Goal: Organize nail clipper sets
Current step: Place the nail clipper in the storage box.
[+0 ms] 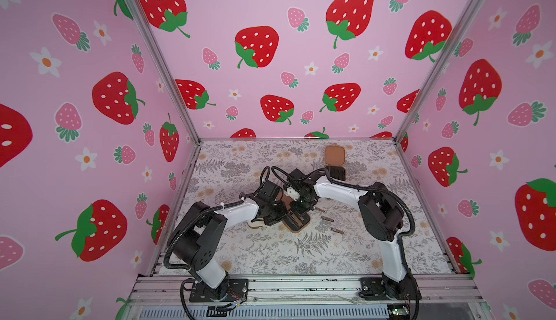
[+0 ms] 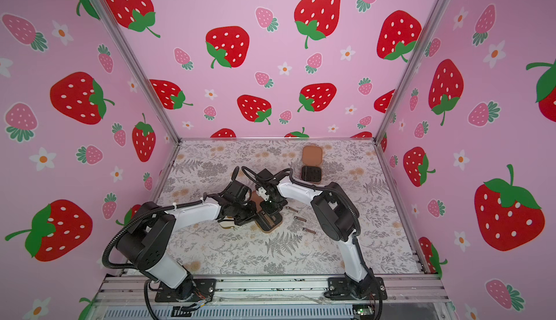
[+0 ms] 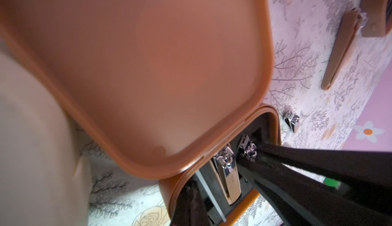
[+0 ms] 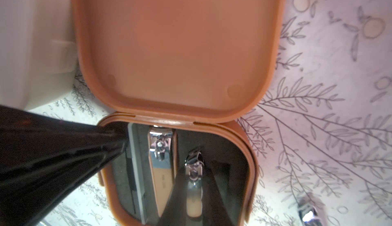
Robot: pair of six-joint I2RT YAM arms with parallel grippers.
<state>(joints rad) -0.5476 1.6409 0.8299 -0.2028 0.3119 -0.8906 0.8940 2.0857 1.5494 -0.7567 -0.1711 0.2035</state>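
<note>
Pink strawberry-print walls (image 1: 270,12) closed in my work table (image 1: 270,252). At its centre lay the open brown case (image 1: 298,224), lid (image 4: 180,44) thrown back toward 12 o'clock. One large clipper (image 4: 162,161) sat in its slot beside a grey file (image 4: 135,161).

The right gripper (image 4: 195,165) pinched a small clipper (image 4: 193,201) just above the black insert, toward the 3 o'clock side of the base. The left gripper (image 4: 121,142) had its fingers pressed together on nothing, tips at the 9 o'clock corner of the base by the file; I took that for bracing.

As I judged it, the step was seating that small clipper. To do it well I wanted the clipper lined up lengthwise with its slot, lowered flat, and let go only once it bottomed out, with the left tips keeping the case from sliding.

Outward, a cream case (image 1: 255,224) lay at 9 o'clock, partly under the left arm. Three loose tools (image 1: 327,219) trailed off toward 4 o'clock. A second brown case (image 1: 334,156) lay open near 1 o'clock. The table cover was pale paper printed with grey ferns and flowers.
</note>
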